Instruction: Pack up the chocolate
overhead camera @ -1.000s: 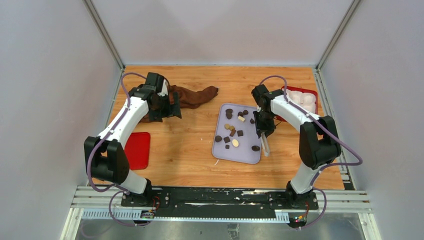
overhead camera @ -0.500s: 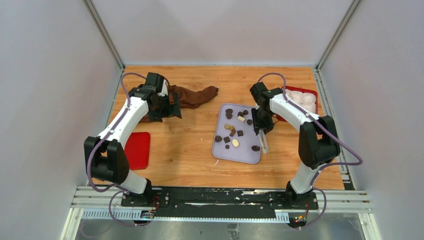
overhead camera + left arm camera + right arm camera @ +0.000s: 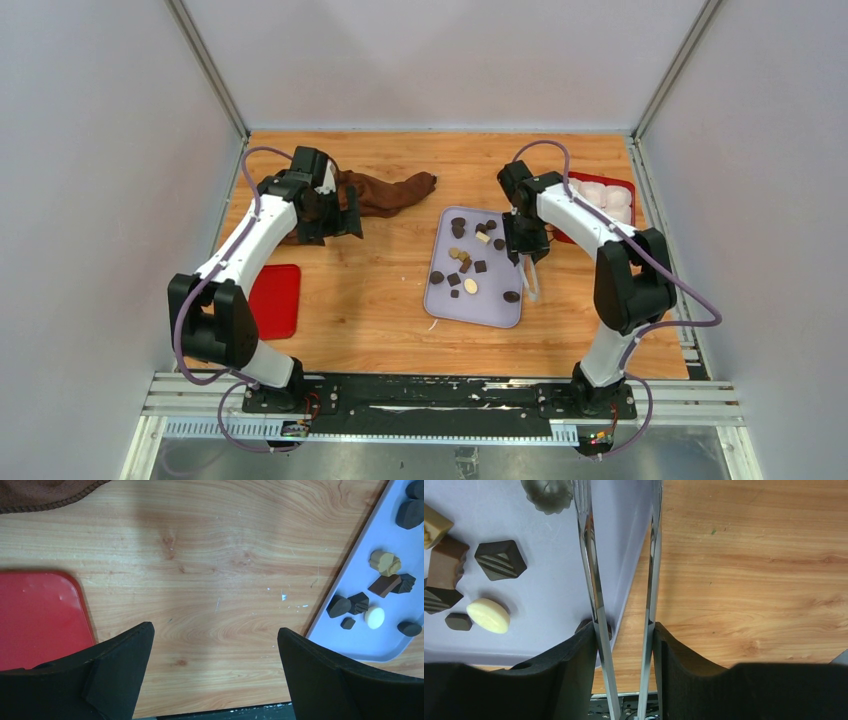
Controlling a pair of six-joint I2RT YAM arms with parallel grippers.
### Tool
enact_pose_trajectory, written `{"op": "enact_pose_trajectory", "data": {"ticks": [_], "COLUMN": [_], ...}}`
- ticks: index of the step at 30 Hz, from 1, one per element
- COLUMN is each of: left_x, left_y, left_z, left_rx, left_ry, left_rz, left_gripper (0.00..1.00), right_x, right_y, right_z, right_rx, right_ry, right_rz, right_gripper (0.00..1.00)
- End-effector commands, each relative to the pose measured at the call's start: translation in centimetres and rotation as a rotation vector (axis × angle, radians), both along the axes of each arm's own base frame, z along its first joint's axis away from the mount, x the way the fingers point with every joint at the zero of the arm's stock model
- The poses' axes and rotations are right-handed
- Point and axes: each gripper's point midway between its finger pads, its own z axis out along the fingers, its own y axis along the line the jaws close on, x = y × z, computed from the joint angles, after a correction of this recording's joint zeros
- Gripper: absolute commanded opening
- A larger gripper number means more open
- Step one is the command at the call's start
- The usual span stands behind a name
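Several small chocolate pieces [image 3: 470,286], dark brown, tan and cream, lie scattered on the lavender tray [image 3: 495,308]. My right gripper [image 3: 522,248] is over the tray's right edge, part open around metal tongs [image 3: 531,283] that point toward the near edge. In the right wrist view the tongs [image 3: 591,580] sit between my pads [image 3: 574,660], their arms apart and empty, straddling the tray edge [image 3: 559,580], with a cream piece [image 3: 488,615] and a dark square [image 3: 500,560] to the left. My left gripper [image 3: 335,222] is open and empty beside the brown cloth [image 3: 385,192].
A red tray with white cups [image 3: 600,195] stands at the back right, behind my right arm. A flat red lid [image 3: 275,300] lies at the left; it also shows in the left wrist view [image 3: 40,615], with the lavender tray [image 3: 390,642] at the right.
My right gripper has shifted a little toward the back and left with the tongs. The left arm has not moved.
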Motion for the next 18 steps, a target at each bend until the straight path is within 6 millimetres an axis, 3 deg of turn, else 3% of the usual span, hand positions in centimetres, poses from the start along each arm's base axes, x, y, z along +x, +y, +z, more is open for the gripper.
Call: {"op": "enact_pose_trajectory", "data": {"ticks": [1,12,18], "left_x": [-0.3,-0.6,-1.1], "left_y": [0.3,0.4,0.5], "left_z": [0.8,0.8,0.8], "left_rx": [0.002,-0.001,-0.003], "left_ry": [-0.026,-0.028,-0.028], "left_rz": [0.011,0.023,0.03], "left_gripper": [1.0,1.0,1.0], "right_x": [0.2,1.1,0.8], "right_y": [-0.2,0.2,0.0], "right_z": [-0.1,-1.0,-0.5], "right_rx": [-0.05,-0.056,-0.056], "right_ry": [0.012,0.023,0.014], "right_rz": [0.019,0.022,0.022], "right_gripper": [0.47,0.39,0.17]}}
